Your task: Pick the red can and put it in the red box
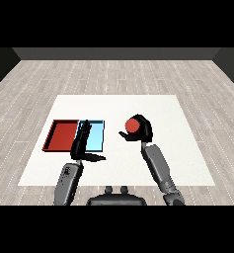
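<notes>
The red can [133, 126] shows its round red top in the head view, right of the table's middle. My right hand [142, 131] is curled round it, fingers wrapping its far side and thumb on the near left. The red tray [60, 135] lies at the left of the table. My left hand [82, 141] hovers over the near edge of the light blue tray [97, 136], fingers straight and pointing away, thumb stuck out to the right, holding nothing.
The two trays lie side by side, red on the left, blue on the right. The white table [163, 108] stretches to the right and behind the can. Grey wood floor surrounds the table.
</notes>
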